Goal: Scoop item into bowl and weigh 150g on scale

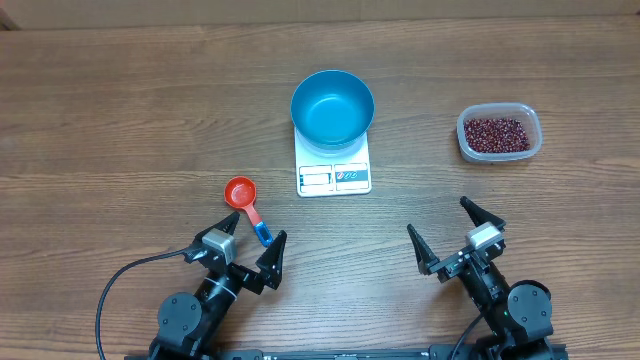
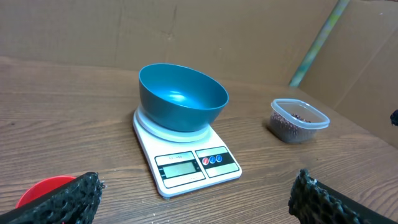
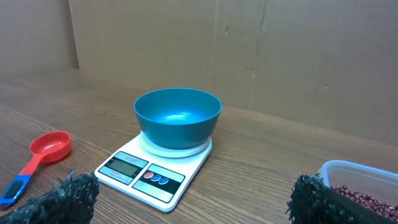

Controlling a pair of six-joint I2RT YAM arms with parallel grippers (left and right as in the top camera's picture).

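The blue bowl (image 1: 332, 108) stands empty on the white scale (image 1: 334, 177) at the middle of the table. The item, dark red-brown beans (image 1: 495, 131), fills a clear plastic tub (image 1: 533, 140) to the right. A red scoop (image 1: 240, 192) with a blue handle lies left of the scale. My left gripper (image 1: 255, 234) is open near the front edge, its fingers well above the table and not touching the scoop. My right gripper (image 1: 438, 218) is open and holds nothing, below the tub and right of the scale.
Brown cardboard walls (image 3: 249, 56) rise behind the wooden table (image 1: 120, 130). The left arm's black cable (image 1: 115, 290) loops at the front left. In the right wrist view the tub (image 3: 357, 174) sits close behind the right fingertip.
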